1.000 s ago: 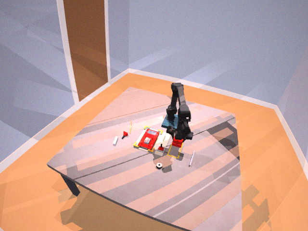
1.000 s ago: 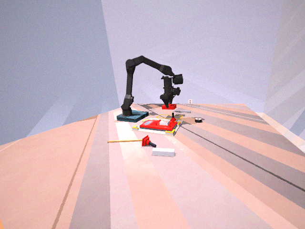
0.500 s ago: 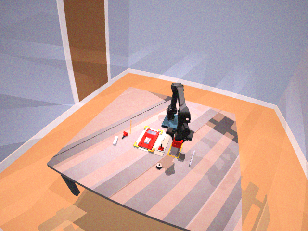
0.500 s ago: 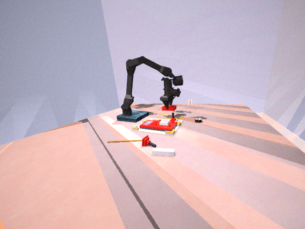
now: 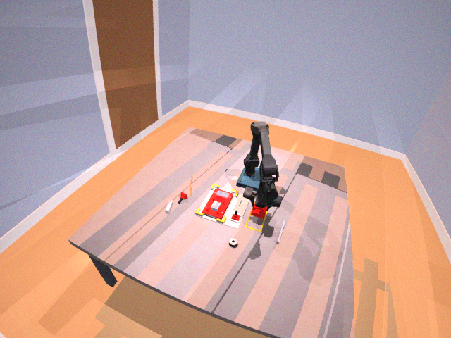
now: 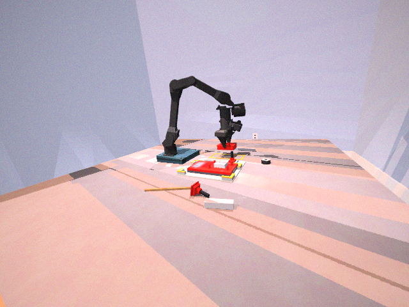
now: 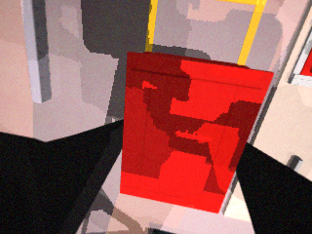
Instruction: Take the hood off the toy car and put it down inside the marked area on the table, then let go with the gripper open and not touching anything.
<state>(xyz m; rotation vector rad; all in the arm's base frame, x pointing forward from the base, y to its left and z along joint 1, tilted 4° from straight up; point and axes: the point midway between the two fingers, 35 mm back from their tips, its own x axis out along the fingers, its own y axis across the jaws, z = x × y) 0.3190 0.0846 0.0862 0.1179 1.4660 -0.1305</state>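
Note:
The red hood is a flat rectangular box. My gripper is shut on it, one black finger at each long side, and holds it in the air above the table. The marked area, a yellow outline, lies on the table; in the wrist view its lower part is hidden behind the hood. The red toy car sits between yellow corner brackets on a white board, with a white block showing on it.
A red piece with a black peg stands between car and marked area. A black-and-white wheel, a pale bar, a red-and-black piece, a white block and an orange stick lie around.

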